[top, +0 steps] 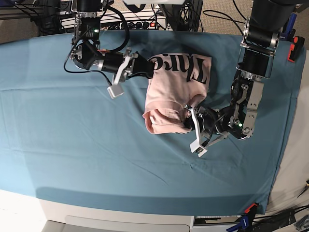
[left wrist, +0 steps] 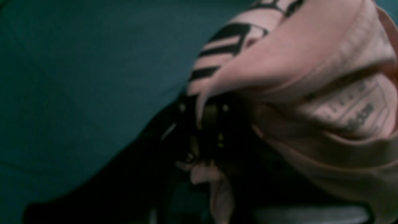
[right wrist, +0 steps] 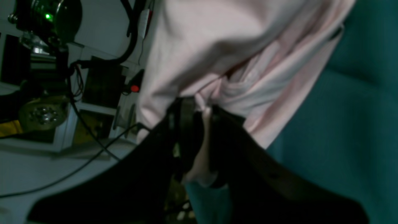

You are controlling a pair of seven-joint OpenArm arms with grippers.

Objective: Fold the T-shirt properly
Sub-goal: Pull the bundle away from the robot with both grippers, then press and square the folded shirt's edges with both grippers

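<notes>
The pale pink T-shirt (top: 174,92) lies bunched and partly folded on the teal cloth sheet (top: 72,145), with the black "Three" lettering (top: 186,65) face up at its far end. My right gripper (top: 147,70) is shut on the shirt's far left edge. In the right wrist view the pink cloth (right wrist: 236,46) is pinched in the gripper (right wrist: 203,115). My left gripper (top: 189,115) is shut on the shirt's near right part. In the left wrist view the gripper (left wrist: 202,115) holds pink cloth, with the lettering (left wrist: 224,46) and the neck label (left wrist: 351,115) close by.
Cables and electronics (top: 140,19) crowd the table's far edge and show in the right wrist view (right wrist: 43,62). The sheet's right edge (top: 285,145) and the white table front (top: 120,217) bound the surface. A red clamp (top: 292,53) sits at the right.
</notes>
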